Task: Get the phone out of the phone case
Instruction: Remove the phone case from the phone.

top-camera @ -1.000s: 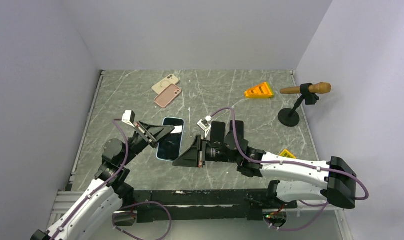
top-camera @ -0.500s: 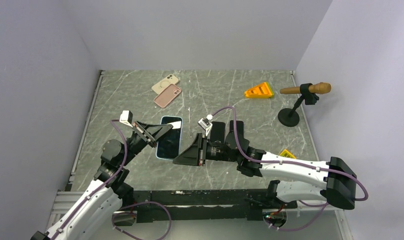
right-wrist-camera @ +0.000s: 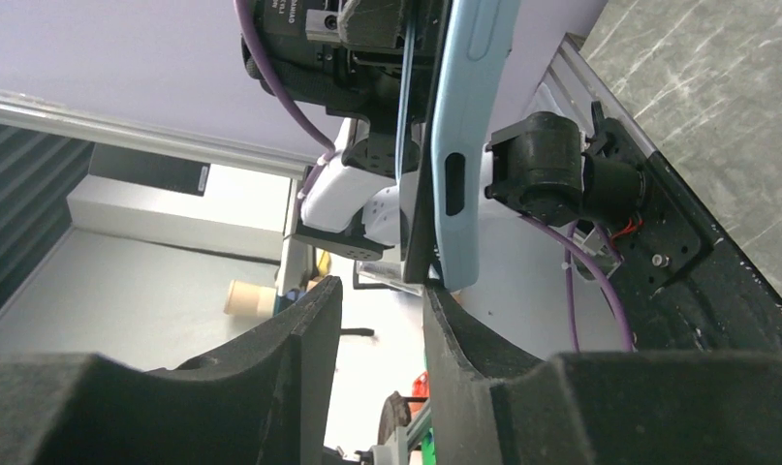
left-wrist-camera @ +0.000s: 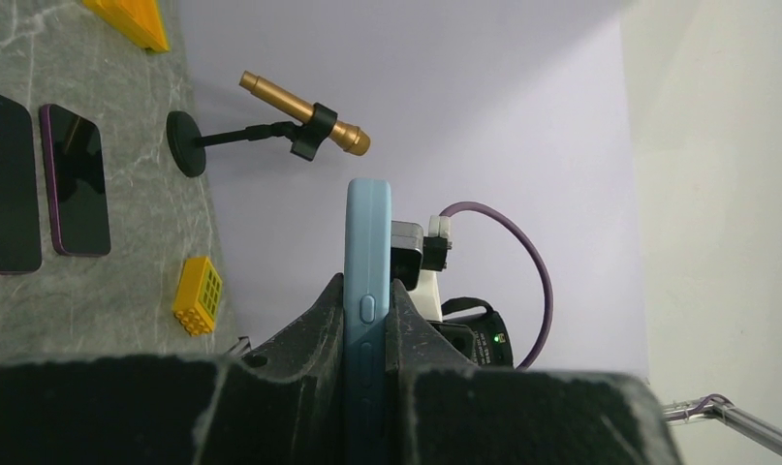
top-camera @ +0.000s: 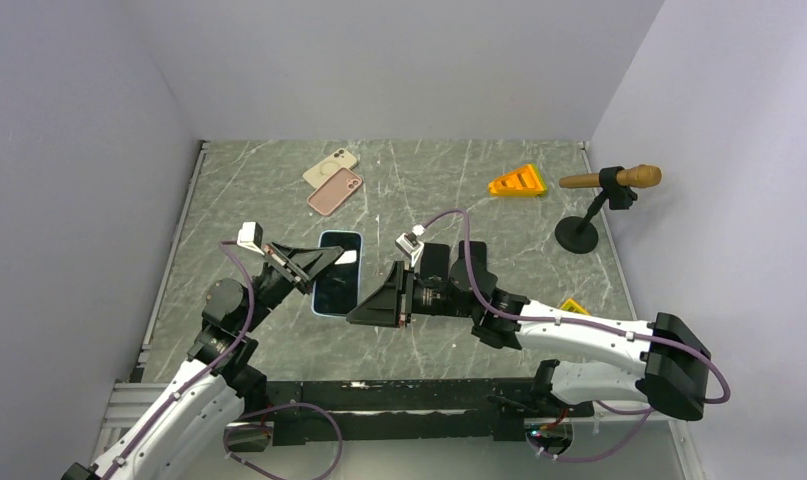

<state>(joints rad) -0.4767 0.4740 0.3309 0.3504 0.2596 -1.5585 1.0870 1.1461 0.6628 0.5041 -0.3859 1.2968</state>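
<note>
A phone in a light blue phone case is held off the table, screen up in the top view. My left gripper is shut on it; in the left wrist view the case stands edge-on between both fingers. In the right wrist view the blue case hangs with the dark phone along its left side. My right gripper is open just below the phone's end, its right fingertip at the case's corner and nothing between the fingers. From above, the right gripper sits at the phone's near right corner.
A pink case and a beige case lie at the back. An orange wedge and a microphone on a stand are at the back right. A yellow brick and two dark phones lie behind the right arm.
My right gripper's jaws have widened and it has shifted slightly away from the near edge. The left gripper with the phone has edged a little farther back.
</note>
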